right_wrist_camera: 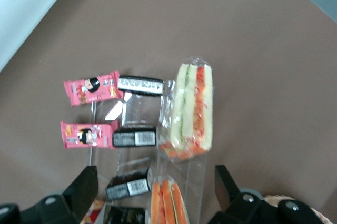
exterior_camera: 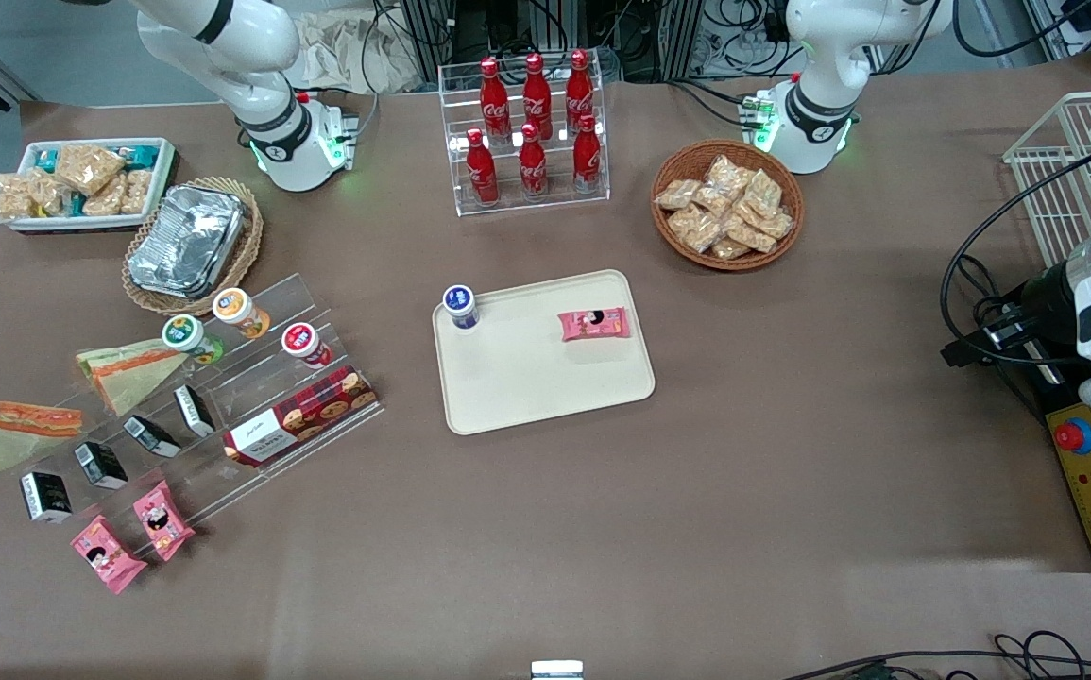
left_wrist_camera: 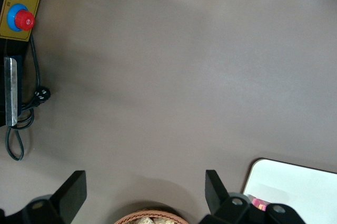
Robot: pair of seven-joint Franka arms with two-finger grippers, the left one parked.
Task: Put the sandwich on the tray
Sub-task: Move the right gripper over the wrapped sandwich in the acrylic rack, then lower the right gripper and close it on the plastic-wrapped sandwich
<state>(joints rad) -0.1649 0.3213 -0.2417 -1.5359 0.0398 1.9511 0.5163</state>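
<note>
Two wrapped wedge sandwiches lie on a clear stepped stand toward the working arm's end of the table. One sandwich (exterior_camera: 134, 371) is farther from the front camera, the other sandwich (exterior_camera: 24, 434) nearer. The cream tray (exterior_camera: 526, 382) lies mid-table and holds a blue-lidded cup (exterior_camera: 460, 307) and a pink packet (exterior_camera: 594, 324); a corner of the tray (left_wrist_camera: 295, 187) also shows in the left wrist view. My gripper (right_wrist_camera: 155, 190) is out of the front view. In the right wrist view it hangs open and empty, high above the stand, with one sandwich (right_wrist_camera: 168, 203) between its fingers' line and the other (right_wrist_camera: 190, 109) just past it.
The stand (exterior_camera: 252, 397) also carries three lidded cups, black packets, a cookie box (exterior_camera: 304, 414) and pink packets (exterior_camera: 162, 519). A foil tray in a wicker basket (exterior_camera: 188, 241), a white snack bin (exterior_camera: 82, 179), a cola rack (exterior_camera: 531, 132) and a snack basket (exterior_camera: 726, 203) stand farther back.
</note>
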